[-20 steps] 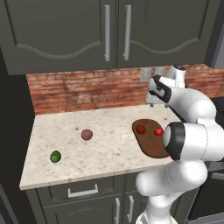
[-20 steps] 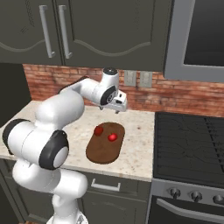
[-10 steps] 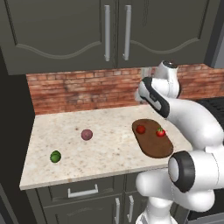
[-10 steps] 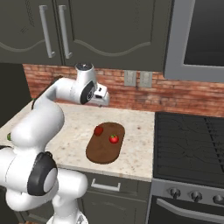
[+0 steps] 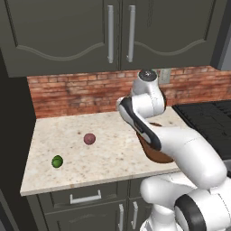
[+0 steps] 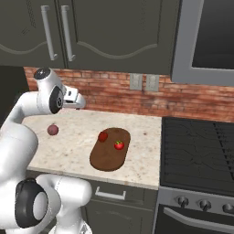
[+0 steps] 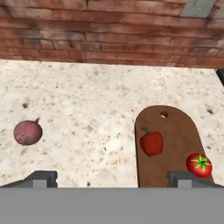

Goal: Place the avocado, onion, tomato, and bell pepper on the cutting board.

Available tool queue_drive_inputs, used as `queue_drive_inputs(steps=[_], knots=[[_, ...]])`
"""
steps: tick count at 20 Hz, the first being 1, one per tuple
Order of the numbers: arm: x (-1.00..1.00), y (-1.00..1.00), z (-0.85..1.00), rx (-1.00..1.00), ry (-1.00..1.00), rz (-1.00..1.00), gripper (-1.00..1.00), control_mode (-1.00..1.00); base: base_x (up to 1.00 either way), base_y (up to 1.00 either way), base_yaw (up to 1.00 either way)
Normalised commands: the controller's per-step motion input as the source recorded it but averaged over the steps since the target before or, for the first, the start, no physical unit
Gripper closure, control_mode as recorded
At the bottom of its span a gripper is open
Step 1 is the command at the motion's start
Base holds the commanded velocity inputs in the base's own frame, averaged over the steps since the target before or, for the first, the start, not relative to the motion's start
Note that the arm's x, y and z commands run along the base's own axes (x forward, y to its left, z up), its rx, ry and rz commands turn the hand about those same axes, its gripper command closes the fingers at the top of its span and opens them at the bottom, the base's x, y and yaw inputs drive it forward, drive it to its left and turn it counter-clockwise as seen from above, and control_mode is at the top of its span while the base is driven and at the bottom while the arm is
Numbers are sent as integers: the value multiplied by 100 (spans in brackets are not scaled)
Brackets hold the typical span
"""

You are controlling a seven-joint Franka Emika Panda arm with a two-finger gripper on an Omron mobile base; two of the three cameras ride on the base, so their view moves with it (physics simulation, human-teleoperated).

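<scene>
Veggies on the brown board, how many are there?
2. The bell pepper lies near the left edge of the cutting board, and the tomato sits beside it, closer to the board's right edge. Nothing looks hidden.

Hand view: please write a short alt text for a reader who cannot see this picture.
A bell pepper and a tomato lie on a dark wooden cutting board on a speckled counter, seen from above the open gripper. An onion lies on the counter off to the left, apart from the board, and a brick wall runs behind.
</scene>
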Motion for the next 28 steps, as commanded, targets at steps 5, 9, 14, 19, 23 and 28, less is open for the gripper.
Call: queue_drive_inputs(steps=[5, 9, 14, 19, 23, 28], knots=[[-22, 100, 4, -13, -1, 3, -100, -100, 0, 0, 0], [-14, 95, 0, -13, 0, 4, -100, -100, 0, 0, 0], [-3, 68, 3, -3, 0, 9, -100, -100, 0, 0, 0], [0, 35, 3, 0, 0, 13, -100, -100, 0, 0, 0], [0, 21, -1, 0, 0, 9, -100, -100, 0, 0, 0], [6, 2, -16, 0, 1, 1, -100, -100, 0, 0, 0]])
